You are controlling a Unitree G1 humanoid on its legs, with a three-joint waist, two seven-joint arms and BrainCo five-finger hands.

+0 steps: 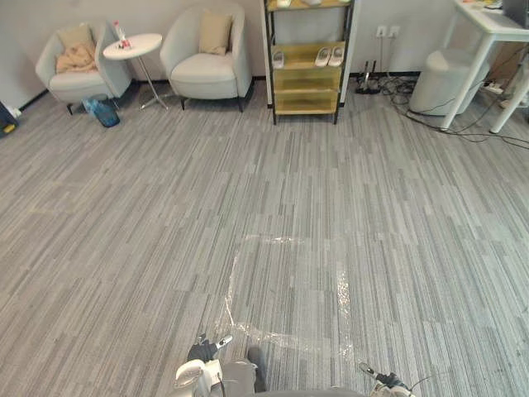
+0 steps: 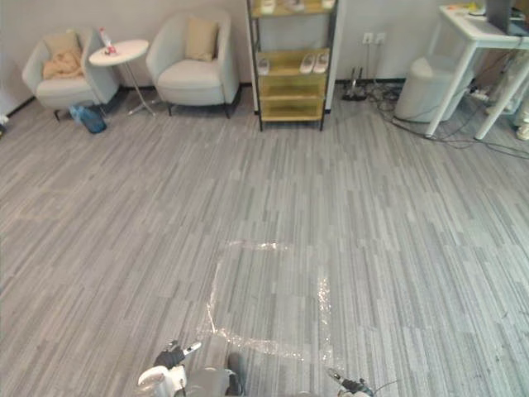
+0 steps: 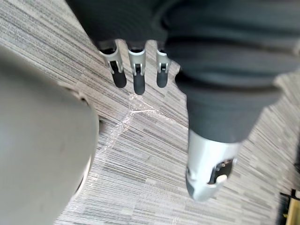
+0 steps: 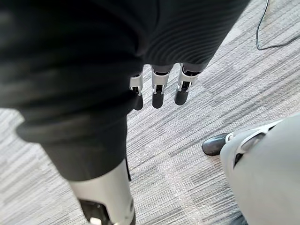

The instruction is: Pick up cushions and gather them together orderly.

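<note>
Task not begun: one cushion (image 1: 76,36) rests on the far armchair (image 1: 83,84) at 10 o'clock and a second cushion (image 1: 215,33) on the neighbouring armchair (image 1: 207,76) at 11 o'clock, both well out of reach, so left hand (image 3: 136,77) and right hand (image 4: 158,93) hang empty at 6 o'clock, fingers straight and slightly apart.

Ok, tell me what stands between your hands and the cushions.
Nothing visible does. Carpet with a taped square lies between the open left hand and right hand and the left cushion and right cushion on the armchairs. The side table and blue bag stand beside the chairs.
</note>
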